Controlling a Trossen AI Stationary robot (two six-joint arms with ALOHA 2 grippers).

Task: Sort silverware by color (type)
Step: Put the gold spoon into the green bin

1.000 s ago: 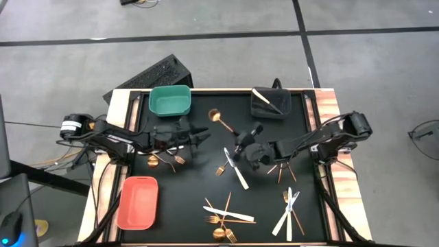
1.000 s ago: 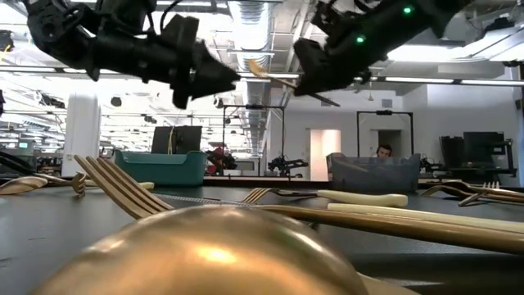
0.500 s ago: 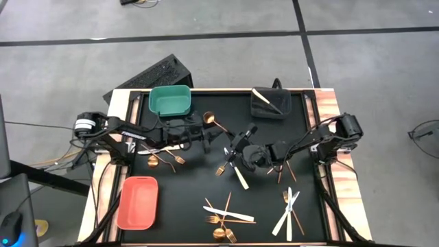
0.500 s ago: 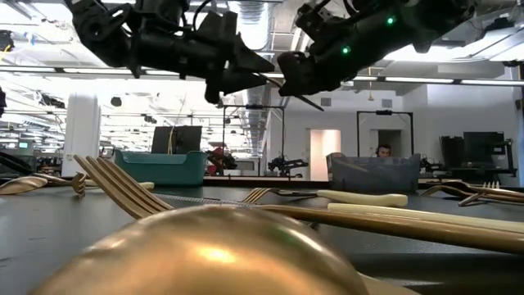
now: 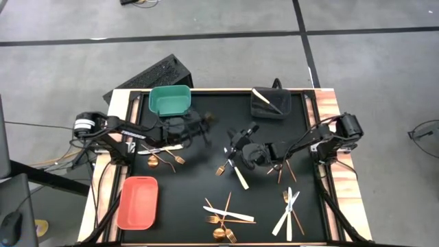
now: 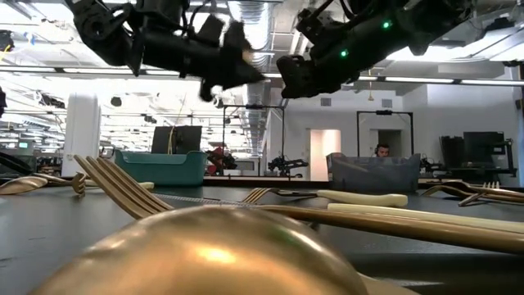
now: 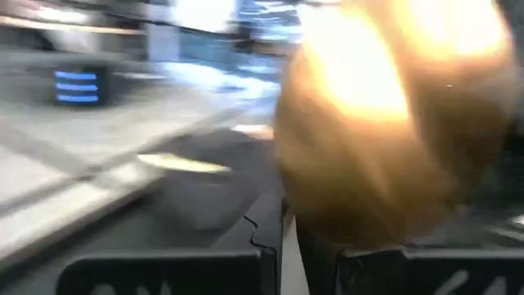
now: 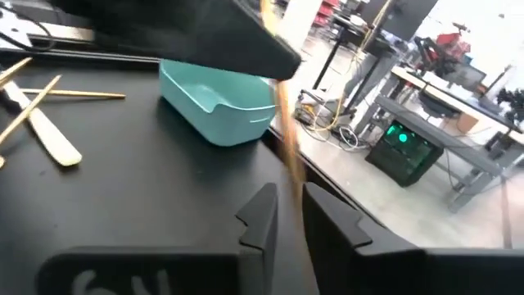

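High view: the left tool [image 5: 204, 127] hangs over the black surface [image 5: 195, 189] just in front of the teal bin [image 5: 170, 101]. Its fingers [image 7: 172, 274] stand narrow, clamped on the gold spoon [image 5: 208, 120], whose bowl fills the left wrist view [image 7: 385, 123]. The right tool [image 5: 236, 139] faces it near mid-surface, just beside the spoon's far end. The thin gold handle [image 8: 282, 139] crosses in front of the right wrist camera; whether this tool grips or frees it cannot be told.

Low view: both tools, left [image 6: 237, 70] and right [image 6: 286, 70], meet well above the surface.

The remaining silverware lies loose on the surface in 5 groups:
- gold pieces and a cream knife under the left arm [image 5: 159, 155];
- a cream knife with a gold fork at centre [image 5: 236, 173];
- gold sticks under the right arm [image 5: 281, 170];
- a crossed pile at the near edge [image 5: 223, 216];
- cream knives and gold pieces at the near right [image 5: 289, 209].

1 cream knife [image 5: 264, 97] lies in the dark bin [image 5: 274, 110] at the far right. The salmon bin [image 5: 137, 202] sits at the near left.
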